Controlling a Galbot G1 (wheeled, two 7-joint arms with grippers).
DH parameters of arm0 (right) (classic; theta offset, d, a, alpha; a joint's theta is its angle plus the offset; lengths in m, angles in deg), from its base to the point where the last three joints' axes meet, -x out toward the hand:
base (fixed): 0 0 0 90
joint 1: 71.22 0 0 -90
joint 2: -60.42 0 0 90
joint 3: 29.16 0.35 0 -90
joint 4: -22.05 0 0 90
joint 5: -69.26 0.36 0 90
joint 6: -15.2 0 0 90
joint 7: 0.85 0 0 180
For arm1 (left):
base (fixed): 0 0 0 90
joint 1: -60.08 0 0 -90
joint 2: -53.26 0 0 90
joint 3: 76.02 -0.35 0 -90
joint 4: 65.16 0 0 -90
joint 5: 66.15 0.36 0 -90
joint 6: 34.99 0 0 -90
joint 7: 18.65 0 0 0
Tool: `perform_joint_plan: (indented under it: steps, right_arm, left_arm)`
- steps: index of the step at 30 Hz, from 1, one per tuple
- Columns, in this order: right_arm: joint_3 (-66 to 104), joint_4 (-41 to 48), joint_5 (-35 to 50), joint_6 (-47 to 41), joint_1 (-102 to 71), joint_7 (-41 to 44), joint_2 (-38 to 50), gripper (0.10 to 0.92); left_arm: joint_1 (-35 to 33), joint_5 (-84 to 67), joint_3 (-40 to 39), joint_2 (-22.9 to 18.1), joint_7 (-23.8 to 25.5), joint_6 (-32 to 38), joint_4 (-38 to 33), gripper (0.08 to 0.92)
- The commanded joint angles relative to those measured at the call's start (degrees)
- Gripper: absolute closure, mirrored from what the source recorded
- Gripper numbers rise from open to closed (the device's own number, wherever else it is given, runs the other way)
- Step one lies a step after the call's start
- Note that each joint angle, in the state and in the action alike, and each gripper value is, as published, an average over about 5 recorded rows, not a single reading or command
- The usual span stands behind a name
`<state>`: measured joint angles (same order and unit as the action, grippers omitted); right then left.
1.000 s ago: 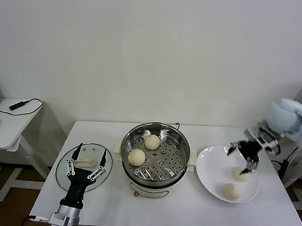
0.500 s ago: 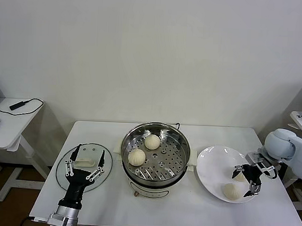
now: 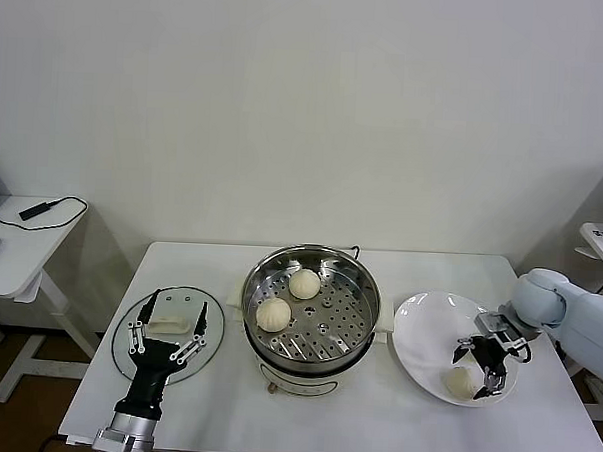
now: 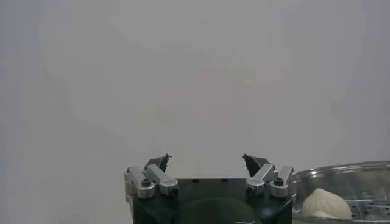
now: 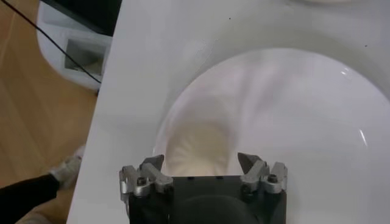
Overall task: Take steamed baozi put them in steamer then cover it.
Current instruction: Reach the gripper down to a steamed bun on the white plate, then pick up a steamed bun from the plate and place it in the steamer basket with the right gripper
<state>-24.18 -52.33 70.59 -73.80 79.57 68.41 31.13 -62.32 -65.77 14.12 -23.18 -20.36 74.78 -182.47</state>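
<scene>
While two steamed baozi [image 3: 288, 299] sit in the steamer [image 3: 310, 316] at centre, the right gripper [image 3: 478, 368], jaws apart, straddles a bun [image 3: 460, 382] on the right plate [image 3: 427, 337]; the left gripper [image 3: 167, 328] idles spread over the lid [image 3: 126, 340].

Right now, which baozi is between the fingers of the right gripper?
A baozi on the white plate, at; the right gripper straddles it, open. Two others lie in the steamer, and one more on the plate.

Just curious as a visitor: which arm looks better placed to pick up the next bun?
The right. Its open claw hangs directly over a baozi on the white plate, while the left claw waits far off above the glass lid.
</scene>
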Motion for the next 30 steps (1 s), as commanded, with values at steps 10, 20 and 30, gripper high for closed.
perform_joint_plan:
  steps: [10,20,30]
  right_arm:
    - [0.7,0.3,0.0,-0.6,-1.1,-0.5,-0.4,0.337]
    - [-4.6,-4.2,3.6,-0.3,10.7,0.0,1.4,0.414]
    - [-23.8,-9.5,8.7,11.3,43.6,0.4,-6.9,0.415]
  left_arm:
    - [-0.2,0.0,0.1,0.3,-0.1,0.0,-0.2,0.177]
    - [-0.5,0.0,0.1,0.5,-0.1,-0.1,-1.0,0.177]
    - [-0.7,-0.1,0.0,0.7,-0.1,-0.1,-1.9,0.177]
